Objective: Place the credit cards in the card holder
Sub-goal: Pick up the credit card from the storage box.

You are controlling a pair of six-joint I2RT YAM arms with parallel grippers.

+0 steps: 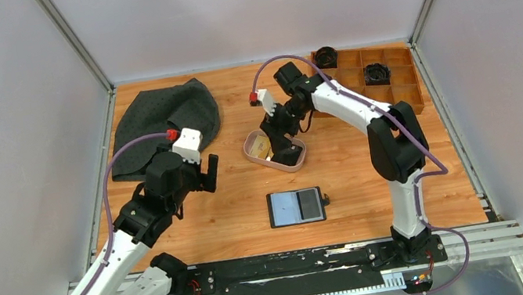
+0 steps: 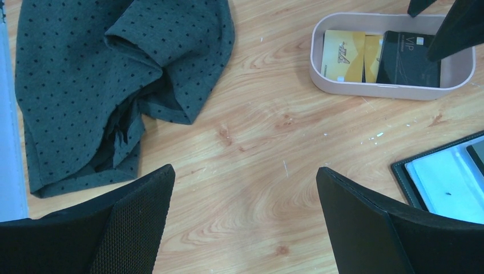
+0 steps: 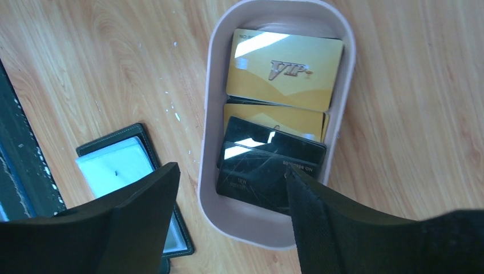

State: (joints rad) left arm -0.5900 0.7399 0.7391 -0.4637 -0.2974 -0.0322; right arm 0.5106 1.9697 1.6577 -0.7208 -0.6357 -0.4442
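Note:
The credit cards lie stacked in a pinkish oval tray: two gold ones toward the far end and black ones at the near end. My right gripper is open and above the tray's near end. One of its fingertips is above the top black card, and the other is outside the tray wall. The card holder lies open and flat in front of the tray, clear pockets up. My left gripper hovers open over bare wood, to the left of the card holder, with nothing between its fingers.
A dark dotted cloth lies crumpled at the back left. A wooden compartment box with two black items sits at the back right. Grey walls enclose the table on three sides.

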